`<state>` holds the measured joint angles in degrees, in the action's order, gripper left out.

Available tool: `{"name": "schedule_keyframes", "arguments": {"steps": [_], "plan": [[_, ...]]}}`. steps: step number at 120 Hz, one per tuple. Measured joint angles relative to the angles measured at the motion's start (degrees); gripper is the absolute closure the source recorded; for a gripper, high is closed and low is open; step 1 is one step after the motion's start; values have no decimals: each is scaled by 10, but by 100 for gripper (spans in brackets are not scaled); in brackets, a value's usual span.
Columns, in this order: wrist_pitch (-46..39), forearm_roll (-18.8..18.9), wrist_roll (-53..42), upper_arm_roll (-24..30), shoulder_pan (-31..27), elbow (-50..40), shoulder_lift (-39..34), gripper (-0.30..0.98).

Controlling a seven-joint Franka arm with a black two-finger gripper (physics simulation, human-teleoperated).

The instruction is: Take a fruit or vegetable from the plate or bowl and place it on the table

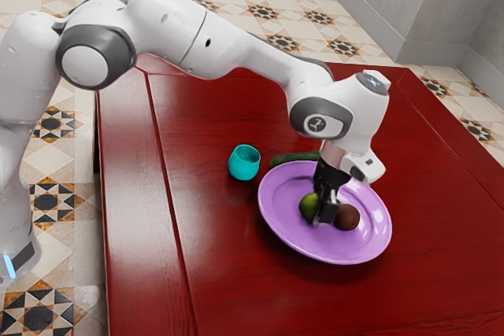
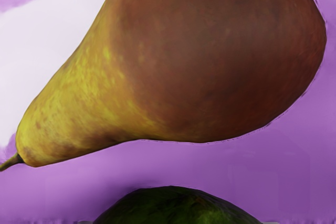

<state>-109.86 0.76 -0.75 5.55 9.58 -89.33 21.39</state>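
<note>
the arm [image 1: 236, 46] bore a round emblem [image 1: 316, 123]. its gripper [image 1: 326, 213] hung at the green fruit [image 1: 308, 206] on the plate [image 1: 280, 237], how wide i couldn't tell; the pear [image 1: 346, 217] lay just to the exterior view's right, inside the rim. red tabletop [image 1: 244, 281] spread past the near edge.

I see a green, rounded fruit [image 1: 305, 207] on the shallow, round purple plate [image 1: 287, 238], toward the exterior view's left of my pear [image 1: 347, 218]. The pear lies on its side near it, just apart, reddish-brown with a yellow, speckled neck and short stem. The plate sits flat on the red table [image 1: 236, 273].
</note>
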Motion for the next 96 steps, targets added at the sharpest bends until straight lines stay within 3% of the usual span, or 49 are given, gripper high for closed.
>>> {"name": "schedule_keyframes", "arguments": {"steps": [17,79,96], "plan": [[6,3,2,9,1,-10,-53,41],[13,5,6,149,-1,-119,-205,41],[13,4,7,162,37,-138,-223,40]]}}
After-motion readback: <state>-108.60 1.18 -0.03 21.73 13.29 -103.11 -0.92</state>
